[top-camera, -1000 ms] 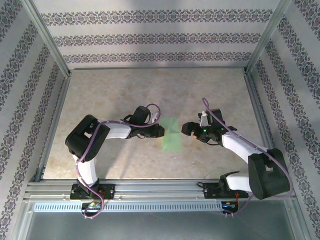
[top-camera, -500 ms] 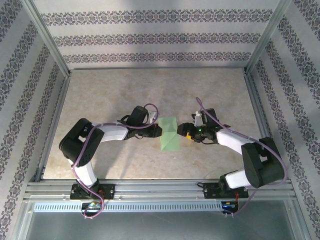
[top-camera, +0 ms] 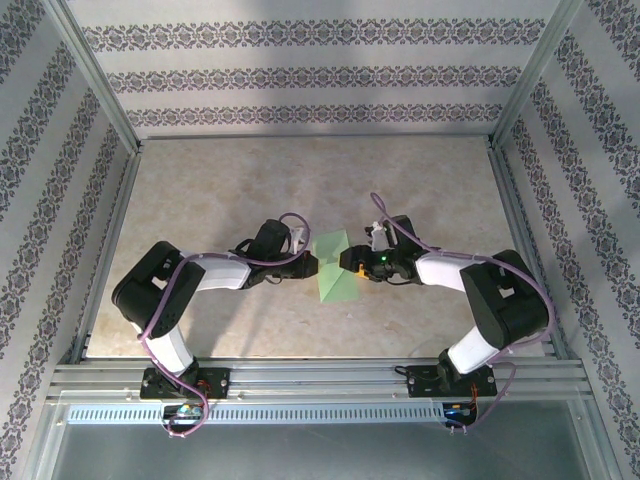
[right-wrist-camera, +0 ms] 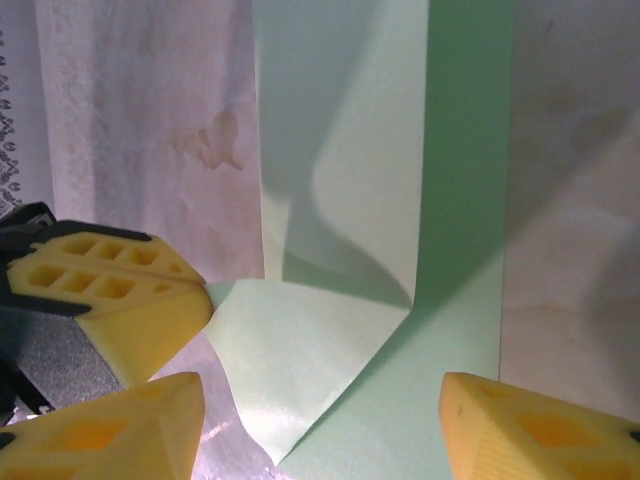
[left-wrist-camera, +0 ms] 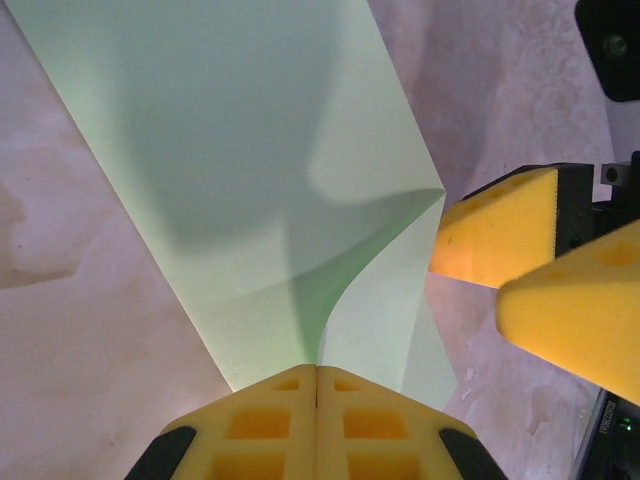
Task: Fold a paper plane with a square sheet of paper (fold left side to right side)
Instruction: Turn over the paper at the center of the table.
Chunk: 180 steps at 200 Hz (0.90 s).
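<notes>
Left wrist view: left gripper [left-wrist-camera: 317, 375] pinches the left edge of the square sheet of paper [left-wrist-camera: 230, 150] mid table [top-camera: 200, 200], one side curled up (not flattened); right gripper [right-wrist-camera: 320, 390] gapes beside it. First fold looks begun; creasing and later folds remain

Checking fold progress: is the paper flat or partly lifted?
Partly lifted: the shut left claw pinches the paper, and one flap curls up.
</notes>
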Available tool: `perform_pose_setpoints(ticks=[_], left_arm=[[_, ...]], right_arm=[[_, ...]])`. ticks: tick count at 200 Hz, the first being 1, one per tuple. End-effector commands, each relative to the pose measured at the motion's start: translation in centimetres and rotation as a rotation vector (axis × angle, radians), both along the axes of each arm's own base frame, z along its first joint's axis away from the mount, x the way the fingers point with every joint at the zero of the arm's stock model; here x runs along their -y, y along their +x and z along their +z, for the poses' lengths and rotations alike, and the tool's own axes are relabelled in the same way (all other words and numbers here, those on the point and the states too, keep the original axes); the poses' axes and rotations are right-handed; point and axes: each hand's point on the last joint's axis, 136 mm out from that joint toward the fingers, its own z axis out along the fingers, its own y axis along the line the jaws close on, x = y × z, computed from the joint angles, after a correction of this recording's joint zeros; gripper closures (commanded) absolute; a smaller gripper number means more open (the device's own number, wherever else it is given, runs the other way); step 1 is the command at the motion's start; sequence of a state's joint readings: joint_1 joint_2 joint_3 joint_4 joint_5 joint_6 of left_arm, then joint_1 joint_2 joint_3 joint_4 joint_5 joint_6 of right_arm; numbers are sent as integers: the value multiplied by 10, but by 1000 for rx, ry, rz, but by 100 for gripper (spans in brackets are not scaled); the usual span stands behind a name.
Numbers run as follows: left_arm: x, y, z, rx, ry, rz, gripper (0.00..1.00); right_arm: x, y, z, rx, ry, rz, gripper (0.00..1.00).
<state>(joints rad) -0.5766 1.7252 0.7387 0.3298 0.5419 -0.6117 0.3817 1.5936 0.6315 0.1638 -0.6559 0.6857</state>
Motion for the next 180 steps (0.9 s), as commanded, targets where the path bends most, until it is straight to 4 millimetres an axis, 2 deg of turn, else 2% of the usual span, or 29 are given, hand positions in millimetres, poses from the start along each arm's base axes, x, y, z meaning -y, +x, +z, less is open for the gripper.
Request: perform_pose_setpoints(ticks=[1, 56, 98, 113, 137, 164, 180], left_arm=[[4, 7, 18, 63, -36, 18, 100], [2, 6, 10, 45, -35, 30, 100], [-2, 6, 4, 33, -12, 43, 100], [-3, 7, 2, 26, -8, 48, 100], [-4, 6, 0, 22, -4, 50, 100], [-9, 7, 4, 32, 6, 65, 87], [-16, 8, 11, 56, 12, 87, 73]], right_arm=[[-15, 17, 15, 67, 43, 16, 38], [-25, 30, 10, 63, 50, 25, 43], [-30, 28, 8, 59, 56, 36, 50], [-31, 28, 6, 52, 53, 38, 55], [-32, 28, 1, 45, 45, 34, 68], [-30, 29, 3, 55, 35, 27, 86], [-28, 29, 9, 75, 35, 24, 96]])
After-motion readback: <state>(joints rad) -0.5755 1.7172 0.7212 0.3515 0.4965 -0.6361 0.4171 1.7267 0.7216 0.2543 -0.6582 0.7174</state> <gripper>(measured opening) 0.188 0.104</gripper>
